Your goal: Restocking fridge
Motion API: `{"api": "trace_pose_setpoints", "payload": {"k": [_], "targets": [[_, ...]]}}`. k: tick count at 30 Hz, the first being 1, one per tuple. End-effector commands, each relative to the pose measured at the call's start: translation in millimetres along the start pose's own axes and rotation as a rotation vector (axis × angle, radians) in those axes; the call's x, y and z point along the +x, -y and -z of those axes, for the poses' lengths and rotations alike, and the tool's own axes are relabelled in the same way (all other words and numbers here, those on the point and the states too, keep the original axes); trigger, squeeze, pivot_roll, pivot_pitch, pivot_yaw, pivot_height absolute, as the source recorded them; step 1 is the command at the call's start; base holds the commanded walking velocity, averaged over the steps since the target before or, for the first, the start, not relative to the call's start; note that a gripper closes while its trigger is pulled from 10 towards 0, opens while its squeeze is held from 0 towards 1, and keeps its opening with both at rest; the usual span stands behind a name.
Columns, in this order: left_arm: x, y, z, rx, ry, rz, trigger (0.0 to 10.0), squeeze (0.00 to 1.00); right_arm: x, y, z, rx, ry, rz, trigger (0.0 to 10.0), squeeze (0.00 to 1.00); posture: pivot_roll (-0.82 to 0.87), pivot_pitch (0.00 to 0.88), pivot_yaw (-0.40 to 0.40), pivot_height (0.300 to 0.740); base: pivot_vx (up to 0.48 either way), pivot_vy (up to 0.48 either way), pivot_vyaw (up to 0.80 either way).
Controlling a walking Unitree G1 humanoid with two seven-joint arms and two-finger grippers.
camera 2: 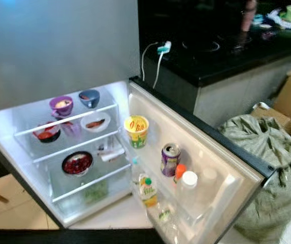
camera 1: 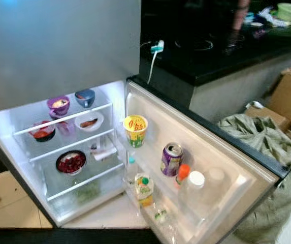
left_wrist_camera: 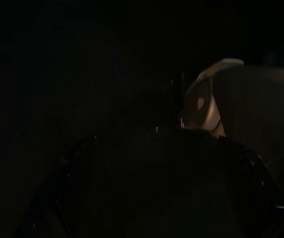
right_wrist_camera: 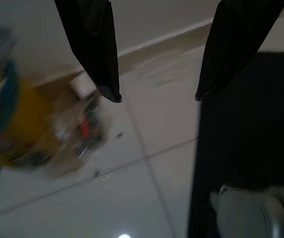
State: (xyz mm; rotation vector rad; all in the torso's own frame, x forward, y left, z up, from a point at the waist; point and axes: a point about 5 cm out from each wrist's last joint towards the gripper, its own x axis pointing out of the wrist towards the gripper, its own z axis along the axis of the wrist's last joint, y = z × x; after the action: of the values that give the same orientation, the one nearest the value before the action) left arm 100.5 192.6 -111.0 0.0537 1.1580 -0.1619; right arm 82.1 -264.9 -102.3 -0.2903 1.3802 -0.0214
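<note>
Two black fingers (right_wrist_camera: 102, 54) of the right gripper (right_wrist_camera: 156, 96) hang spread well apart with nothing between them, over pale floor tiles (right_wrist_camera: 146, 163) and a blurred yellow and blue object (right_wrist_camera: 13, 119) whose print cannot be read. Whether the left gripper is open or closed cannot be told; its wrist view is nearly black, with only a pale rounded shape (left_wrist_camera: 203, 106) catching light. Ahead, the fridge (camera 1: 59, 51) stands with its lower door (camera 1: 226, 168) swung open and the inside lit. On the top shelf sit a purple cup (camera 1: 58, 105) and a blue cup (camera 1: 85, 97); just below are a white bowl (camera 1: 89, 121) and a bowl with red food (camera 1: 42, 131), and lower still a dark bowl of red pieces (camera 1: 71, 162). In the door racks stand a yellow cup (camera 1: 135, 130) with red lettering too blurred to read, a purple can (camera 1: 171, 159), an orange-capped bottle (camera 1: 183, 173), a white-capped bottle (camera 1: 195, 185) and a green-capped yellow bottle (camera 1: 143, 189) with an unreadable label. Beside the fridge runs a black kitchen counter (camera 1: 221, 56) with a white charger (camera 1: 157, 48) plugged in, and near the door lie a grey-green sack (camera 1: 267, 152) and cardboard boxes (camera 1: 290, 96).
</note>
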Motion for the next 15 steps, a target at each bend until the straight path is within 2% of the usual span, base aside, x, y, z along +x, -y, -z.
{"api": "trace_pose_setpoints", "payload": {"k": [1,11,15], "targets": [[0.9,11.6,9,-0.002,-0.044,0.040,10.0,0.00,0.2,-2.4,4,-0.011,-0.021,0.003,10.0,0.00,-0.04,0.000,0.004,0.740,0.000,0.000,0.00],[0.9,13.5,10,-0.009,-0.048,0.048,10.0,0.00,-1.0,7.6,9,0.005,-0.045,0.064,10.0,0.00,-0.05,0.000,0.004,0.740,0.000,0.000,0.00],[1.2,14.5,10,-0.009,-0.049,0.049,10.0,0.00,-1.4,10.8,9,0.017,-0.044,0.082,10.0,0.00,-0.05,0.000,0.002,0.740,-0.278,0.000,0.00]]}}
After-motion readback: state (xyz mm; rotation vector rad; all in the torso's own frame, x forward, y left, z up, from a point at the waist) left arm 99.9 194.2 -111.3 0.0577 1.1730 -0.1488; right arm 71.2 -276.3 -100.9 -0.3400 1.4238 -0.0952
